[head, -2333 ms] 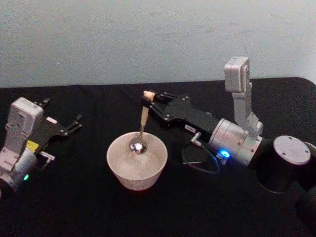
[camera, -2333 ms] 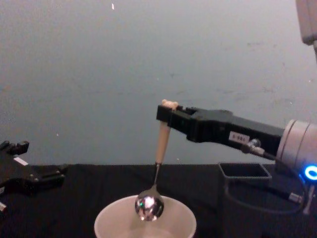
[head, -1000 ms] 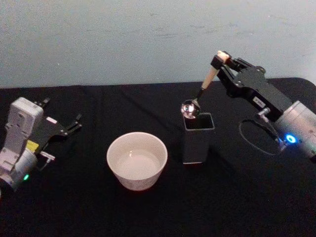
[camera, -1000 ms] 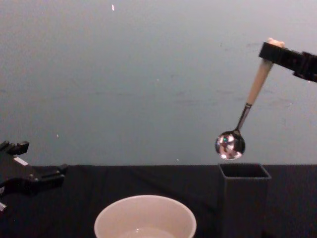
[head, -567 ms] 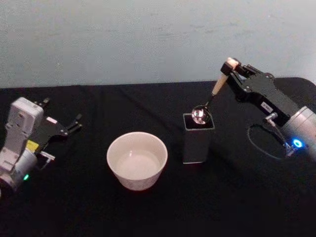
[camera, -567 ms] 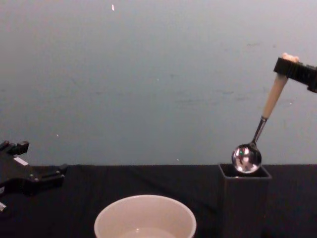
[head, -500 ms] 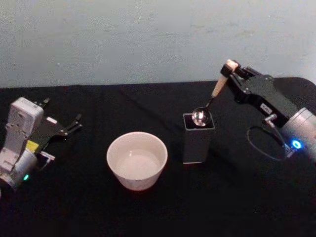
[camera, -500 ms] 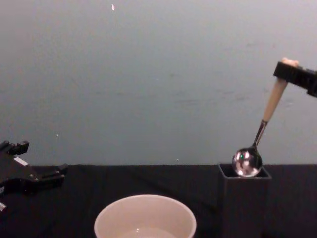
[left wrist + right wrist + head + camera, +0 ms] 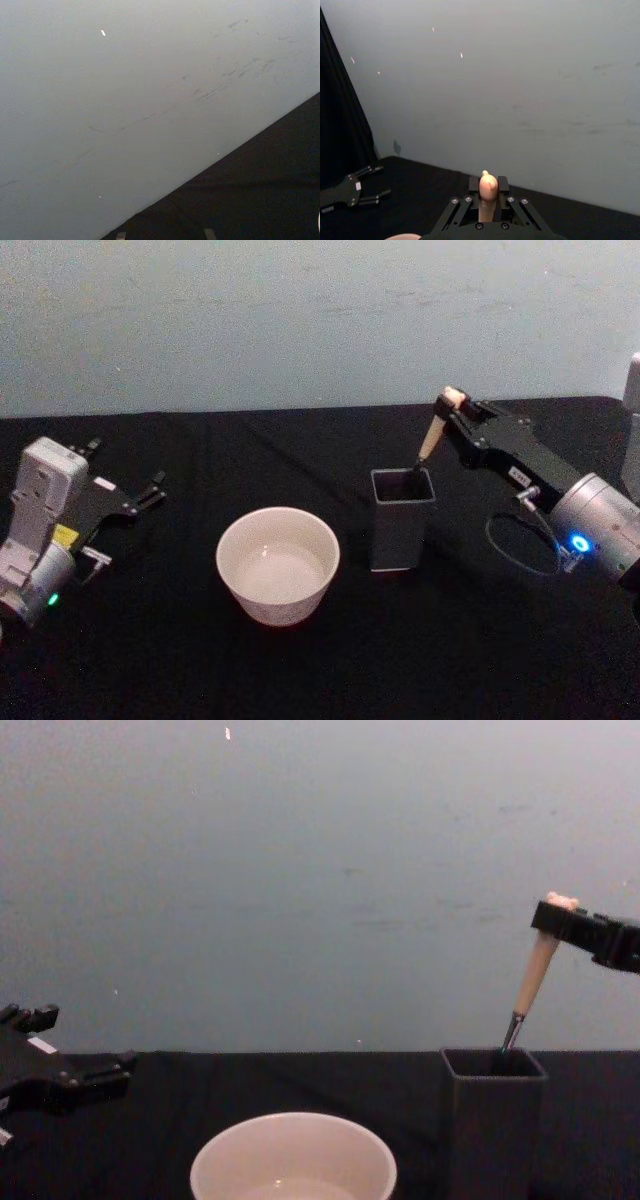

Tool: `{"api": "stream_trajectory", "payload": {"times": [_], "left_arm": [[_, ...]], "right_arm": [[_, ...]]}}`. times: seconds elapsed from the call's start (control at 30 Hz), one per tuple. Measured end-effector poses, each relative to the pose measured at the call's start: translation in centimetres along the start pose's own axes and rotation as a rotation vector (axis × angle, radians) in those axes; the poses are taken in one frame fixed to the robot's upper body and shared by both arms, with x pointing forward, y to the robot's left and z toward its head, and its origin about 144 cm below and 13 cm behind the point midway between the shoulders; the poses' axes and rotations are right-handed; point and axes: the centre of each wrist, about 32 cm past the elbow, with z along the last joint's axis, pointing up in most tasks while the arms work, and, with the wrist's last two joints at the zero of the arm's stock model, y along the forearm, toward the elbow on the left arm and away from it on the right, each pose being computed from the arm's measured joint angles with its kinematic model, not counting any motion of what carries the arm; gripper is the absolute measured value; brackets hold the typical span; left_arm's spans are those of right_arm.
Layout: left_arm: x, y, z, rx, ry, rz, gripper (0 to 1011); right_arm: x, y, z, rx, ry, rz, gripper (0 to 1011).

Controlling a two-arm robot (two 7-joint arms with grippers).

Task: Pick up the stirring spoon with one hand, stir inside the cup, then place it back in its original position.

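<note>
The stirring spoon (image 9: 430, 440) stands tilted in the dark grey square holder (image 9: 398, 540), its steel bowl hidden inside. Only the cream handle (image 9: 533, 982) and thin neck rise above the holder's rim. My right gripper (image 9: 452, 405) is shut on the top of the handle, just under the bear head (image 9: 488, 184). The cream-white cup (image 9: 275, 605) sits left of the holder with nothing in it but a pale sheen. My left gripper (image 9: 135, 495) rests open at the table's far left, away from both.
A black cloth covers the table (image 9: 180, 670), with a pale wall behind it. The holder (image 9: 490, 1140) stands right of the cup (image 9: 230, 1170) with a small gap between them. A cable hangs in a loop above the cloth under my right arm (image 9: 590, 525).
My right gripper carried the spoon from the cup over to the holder and lowered it; the steel bowl has sunk inside the holder. The left arm has not moved.
</note>
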Motion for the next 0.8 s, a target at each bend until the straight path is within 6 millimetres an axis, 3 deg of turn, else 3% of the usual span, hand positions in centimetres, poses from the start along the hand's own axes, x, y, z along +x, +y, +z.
{"api": "stream_trajectory", "payload": {"times": [0.8], "left_arm": [[0.0, 0.0, 0.0, 0.000, 0.000, 0.000, 1001]], "right_arm": [[0.2, 0.1, -2.3, -0.107, 0.038, -0.018, 214]]}}
